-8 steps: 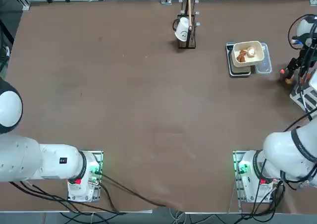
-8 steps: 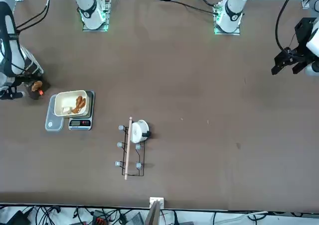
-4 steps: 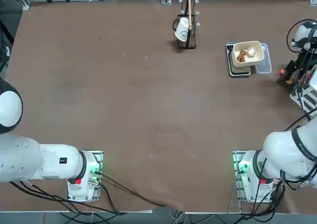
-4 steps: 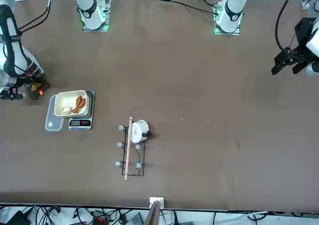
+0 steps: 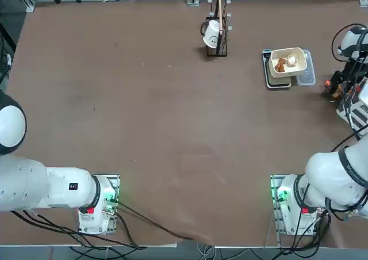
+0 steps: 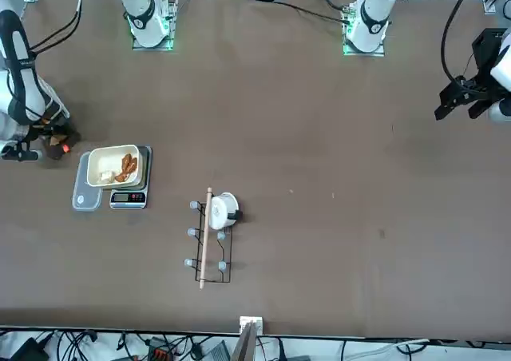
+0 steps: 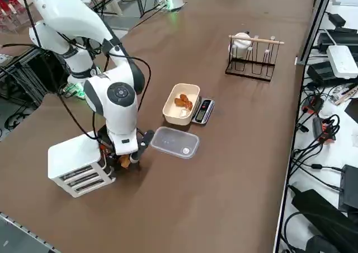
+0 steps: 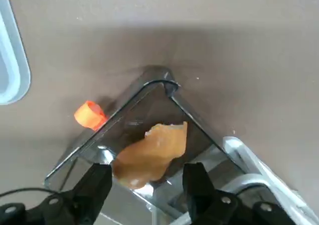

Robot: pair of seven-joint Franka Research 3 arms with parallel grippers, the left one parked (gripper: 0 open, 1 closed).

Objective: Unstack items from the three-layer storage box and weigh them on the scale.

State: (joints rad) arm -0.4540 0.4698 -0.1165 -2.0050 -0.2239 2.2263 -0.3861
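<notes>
The three-layer storage box [image 7: 77,164] is a white rack at the table's right edge, also seen from above [image 5: 355,114]. One grey drawer [image 8: 149,110] is pulled out, with an orange tab [image 8: 89,114] beside it. A tan lumpy item [image 8: 149,151] lies in that drawer. My right gripper [image 8: 147,185] hangs low over the drawer, open, its fingers [image 8: 97,182] on either side of the item. The same gripper [image 7: 126,160] shows against the rack's front, and from above [image 5: 336,88]. The scale [image 5: 277,81] carries a cream tub [image 5: 287,61] holding brown and pale pieces.
A clear plastic tray [image 7: 174,142] lies between the rack and the scale. A dark wire stand with a white cup [image 5: 214,34] is at the table's far edge. The right arm's cables hang around the rack. The table edge runs just past the rack.
The right arm's wrist has shifted slightly over the rack's front. The tub, scale and tray have not moved.
</notes>
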